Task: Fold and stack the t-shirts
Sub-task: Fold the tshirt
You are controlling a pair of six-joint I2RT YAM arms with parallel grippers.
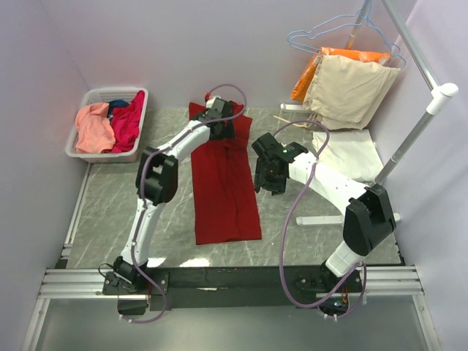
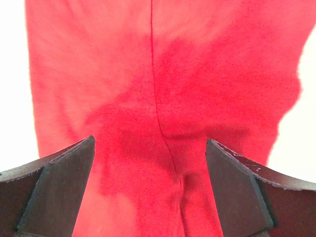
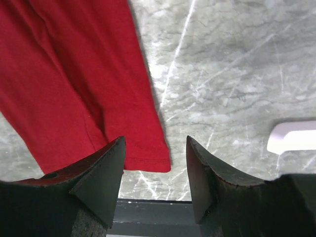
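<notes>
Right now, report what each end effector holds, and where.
Nothing. Left end effector hangs open over the dark red t-shirt; right end effector open at its edge.

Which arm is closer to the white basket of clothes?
Left. The left end effector hangs over the far end of the red shirt, right of the basket; the right end effector is farther right, at the shirt's right edge.

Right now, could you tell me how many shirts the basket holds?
3: salmon-pink shirt at left, magenta shirt at right, blue shirt peeking between; others may be hidden.
</notes>
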